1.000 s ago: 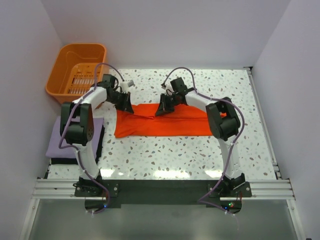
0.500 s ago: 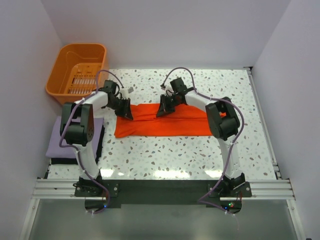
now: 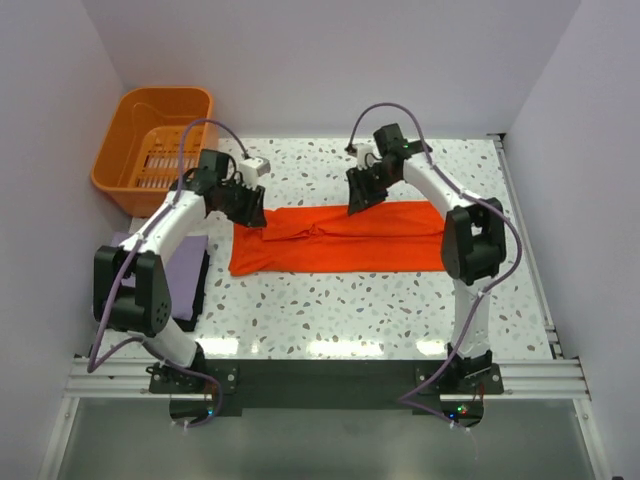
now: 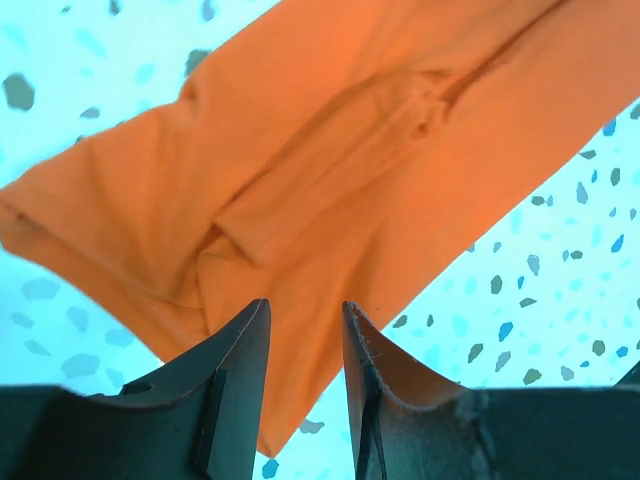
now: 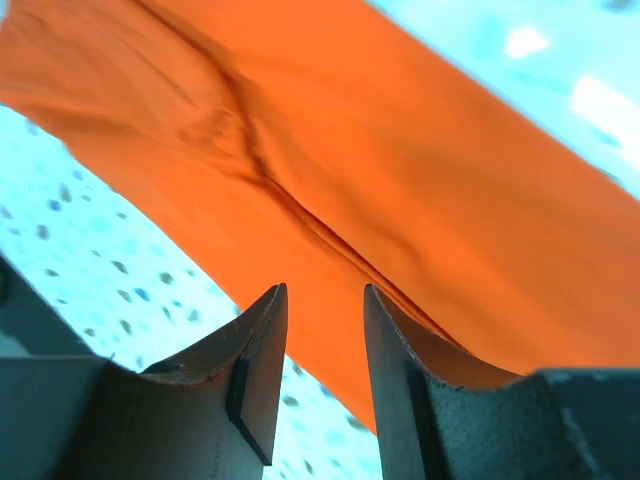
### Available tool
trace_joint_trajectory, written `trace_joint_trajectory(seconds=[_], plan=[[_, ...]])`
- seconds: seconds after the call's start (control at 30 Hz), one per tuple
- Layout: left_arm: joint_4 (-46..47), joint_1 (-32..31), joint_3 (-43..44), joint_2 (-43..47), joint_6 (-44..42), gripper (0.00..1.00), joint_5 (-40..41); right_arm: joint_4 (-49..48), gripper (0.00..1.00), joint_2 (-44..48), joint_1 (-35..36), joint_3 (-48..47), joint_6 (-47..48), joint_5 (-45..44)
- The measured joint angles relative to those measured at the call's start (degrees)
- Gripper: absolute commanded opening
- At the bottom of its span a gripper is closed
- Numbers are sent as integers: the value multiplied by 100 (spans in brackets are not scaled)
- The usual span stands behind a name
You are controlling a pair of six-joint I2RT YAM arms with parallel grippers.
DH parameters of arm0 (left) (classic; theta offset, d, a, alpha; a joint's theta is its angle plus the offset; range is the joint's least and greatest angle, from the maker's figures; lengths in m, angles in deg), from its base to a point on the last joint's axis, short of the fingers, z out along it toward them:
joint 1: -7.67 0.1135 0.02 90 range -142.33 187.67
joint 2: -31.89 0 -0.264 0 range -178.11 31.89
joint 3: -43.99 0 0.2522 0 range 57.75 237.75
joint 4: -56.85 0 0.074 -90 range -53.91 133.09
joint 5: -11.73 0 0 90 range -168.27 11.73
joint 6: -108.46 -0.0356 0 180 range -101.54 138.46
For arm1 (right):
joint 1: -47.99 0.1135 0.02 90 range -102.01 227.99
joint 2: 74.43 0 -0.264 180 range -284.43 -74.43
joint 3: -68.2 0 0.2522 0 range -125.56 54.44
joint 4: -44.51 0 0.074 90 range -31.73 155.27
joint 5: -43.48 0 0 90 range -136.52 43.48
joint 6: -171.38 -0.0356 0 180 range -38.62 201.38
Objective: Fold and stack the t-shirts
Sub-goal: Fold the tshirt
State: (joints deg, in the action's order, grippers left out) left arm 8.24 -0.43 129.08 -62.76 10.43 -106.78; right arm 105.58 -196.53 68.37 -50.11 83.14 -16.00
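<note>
The orange-red t-shirt (image 3: 335, 240) lies flat on the speckled table as a long folded strip, with creases near its middle (image 4: 400, 110) (image 5: 260, 160). My left gripper (image 3: 250, 213) (image 4: 305, 305) hangs just above the strip's far left end, open, with nothing between its fingers. Above the strip's far edge, right of centre, my right gripper (image 3: 357, 197) (image 5: 325, 288) is also open and holds nothing. The lavender t-shirt (image 3: 188, 262) lies folded at the table's left edge, mostly hidden under my left arm.
An orange slotted plastic basket (image 3: 155, 140) stands at the back left corner. A dark pad (image 3: 200, 292) shows under the lavender shirt. White walls close in the left, back and right sides. The table (image 3: 330, 310) has bare speckled surface in front of the strip.
Both grippers have gone from shut to open and let go of the orange-red shirt. The right gripper has moved back and to the right; the left arm has swung its elbow outward.
</note>
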Motion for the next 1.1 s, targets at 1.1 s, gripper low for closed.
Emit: trace_joint_trajectory(seconds=[1.1], plan=[[-737,-599,4413,-4144,-828,43,1950,1344,18,1606,-603,3021,3285,-2420]])
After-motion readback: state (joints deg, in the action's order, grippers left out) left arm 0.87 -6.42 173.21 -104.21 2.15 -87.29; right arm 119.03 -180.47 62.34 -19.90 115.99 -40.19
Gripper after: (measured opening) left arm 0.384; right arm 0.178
